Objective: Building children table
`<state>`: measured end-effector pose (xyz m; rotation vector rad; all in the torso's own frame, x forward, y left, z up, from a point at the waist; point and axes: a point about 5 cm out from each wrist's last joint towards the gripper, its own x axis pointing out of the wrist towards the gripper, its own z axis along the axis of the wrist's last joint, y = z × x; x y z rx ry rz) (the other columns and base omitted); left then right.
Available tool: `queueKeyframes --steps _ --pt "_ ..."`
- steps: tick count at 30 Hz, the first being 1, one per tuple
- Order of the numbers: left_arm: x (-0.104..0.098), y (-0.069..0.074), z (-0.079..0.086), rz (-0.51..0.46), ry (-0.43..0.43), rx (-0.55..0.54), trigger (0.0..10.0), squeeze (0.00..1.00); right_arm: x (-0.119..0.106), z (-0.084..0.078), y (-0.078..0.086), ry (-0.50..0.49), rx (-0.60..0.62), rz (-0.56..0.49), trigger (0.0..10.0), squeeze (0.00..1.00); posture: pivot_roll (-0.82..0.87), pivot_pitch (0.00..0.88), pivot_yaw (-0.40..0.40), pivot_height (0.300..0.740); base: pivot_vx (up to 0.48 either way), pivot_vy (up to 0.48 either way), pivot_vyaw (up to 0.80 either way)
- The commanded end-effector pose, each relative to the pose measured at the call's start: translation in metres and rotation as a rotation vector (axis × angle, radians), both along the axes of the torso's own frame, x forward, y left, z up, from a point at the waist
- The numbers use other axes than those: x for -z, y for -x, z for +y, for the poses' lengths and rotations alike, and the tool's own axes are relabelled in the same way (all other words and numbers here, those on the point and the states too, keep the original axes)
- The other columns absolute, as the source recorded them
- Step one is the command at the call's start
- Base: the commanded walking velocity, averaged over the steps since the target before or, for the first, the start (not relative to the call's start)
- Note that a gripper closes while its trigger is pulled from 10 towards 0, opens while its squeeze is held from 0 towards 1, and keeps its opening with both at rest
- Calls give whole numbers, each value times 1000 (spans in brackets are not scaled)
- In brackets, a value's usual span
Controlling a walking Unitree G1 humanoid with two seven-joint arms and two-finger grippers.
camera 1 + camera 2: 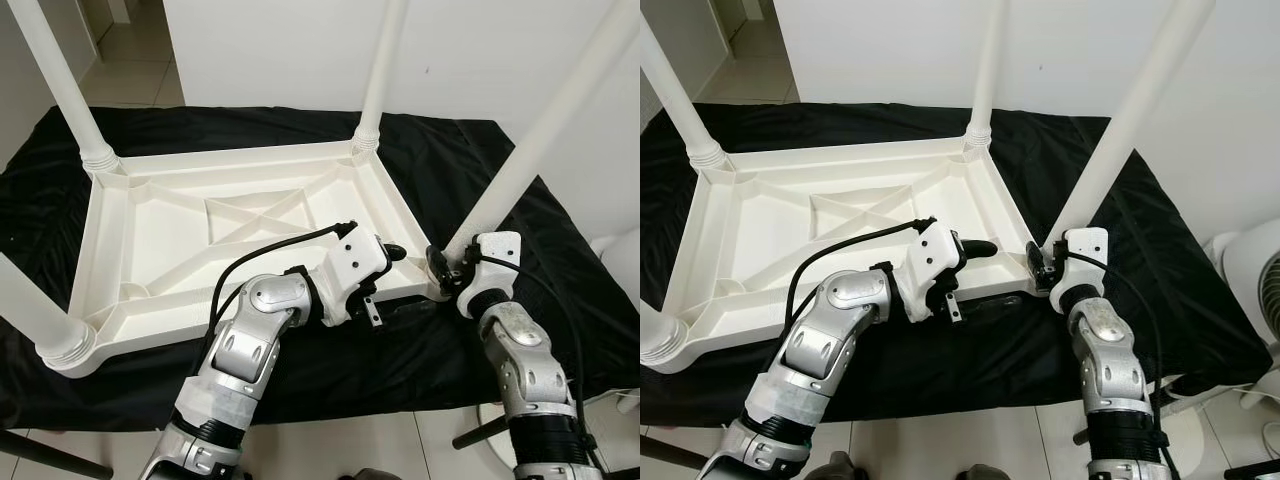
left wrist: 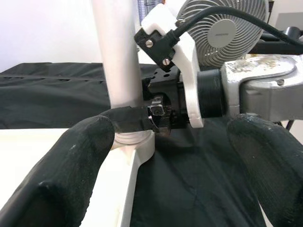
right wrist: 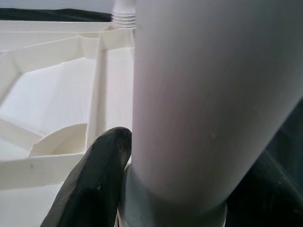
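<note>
White plastic table top (image 1: 160,235) lies upside down on a black cloth (image 1: 440,160) spread over a table, ribbed underside facing up with an X-brace in the centre panel. Four white legs stand in the corner sockets: far-left leg (image 1: 62,80), far-right leg (image 1: 382,70), near-left leg (image 1: 30,310) and near-right leg (image 1: 545,125), which leans up and to the right out of its corner. Right gripper (image 1: 440,268) is at the base of the near-right leg, its fingers (image 3: 94,184) clamped around the leg just above the threaded collar; in the right wrist view one finger presses against the leg's side and the other sits dark on the opposite side. Left gripper (image 1: 385,262) reaches across the near edge of the table top toward the same corner, fingers spread and holding nothing; in the left wrist view its left finger (image 2: 61,175) lies over the table rim and the other finger (image 2: 270,161) hangs above the cloth, with the right gripper and the leg base straight ahead between them. A white fan (image 1: 1255,290) stands on the tiled floor (image 1: 130,60) to the right of the cloth, near the white wall (image 1: 280,50).
</note>
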<state>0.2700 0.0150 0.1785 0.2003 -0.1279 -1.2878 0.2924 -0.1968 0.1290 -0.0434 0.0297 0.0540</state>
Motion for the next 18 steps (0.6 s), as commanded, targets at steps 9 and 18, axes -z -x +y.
queueKeyframes --steps 9,18 --pt "-7 -15 7 -35 15 -149 10000 0 7 48 23 -131 271 24 10000 0 -40 24 -15 740 0 0 0" --pt "-7 -17 8 -37 10 -153 10000 0 1 45 23 -151 314 20 10000 533 -40 30 -7 740 0 0 0"
